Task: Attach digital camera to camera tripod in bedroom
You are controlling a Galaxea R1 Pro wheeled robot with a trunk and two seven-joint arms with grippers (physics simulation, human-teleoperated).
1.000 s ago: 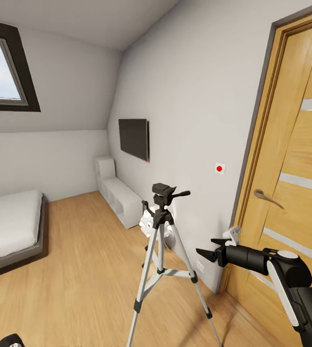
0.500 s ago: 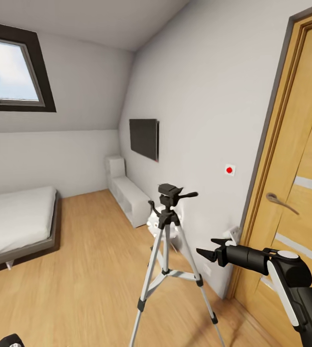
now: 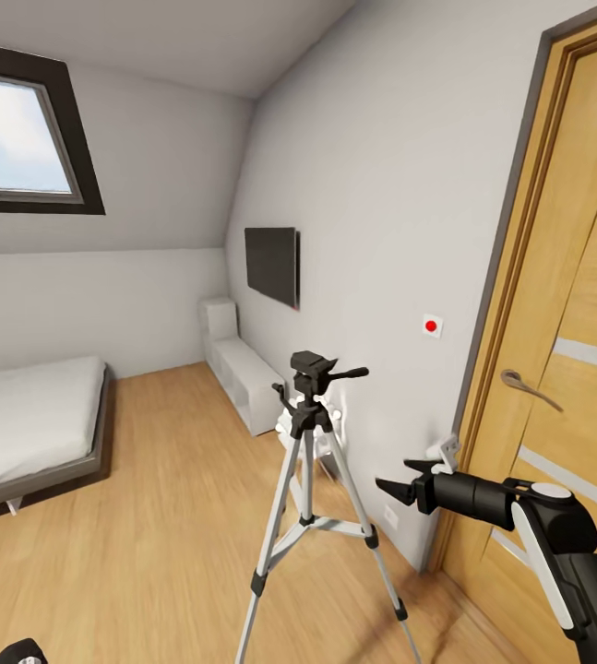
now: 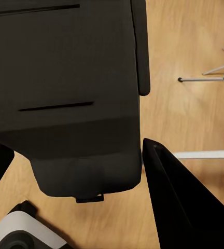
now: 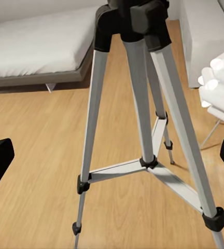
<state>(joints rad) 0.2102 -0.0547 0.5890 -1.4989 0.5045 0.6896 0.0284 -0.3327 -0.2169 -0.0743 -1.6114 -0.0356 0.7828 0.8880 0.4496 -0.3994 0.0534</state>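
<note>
Over the last second the head view has swung, showing more skylight, so the camera moved; the camera tripod stands unmoved on the bedroom floor just ahead. Right hand hangs open and empty beside it. Left hand appears closed around the digital camera, so mounting looks unstarted.

tall silver-legged camera tripod with black head: 1 | low grey bed with white mattress: 1 | dark flat wall TV: 1 | dark-framed skylight: 1 | wooden door with metal lever handle: 1 | black two-finger gripper: 1 | white spiky globe lamp: 1
</note>
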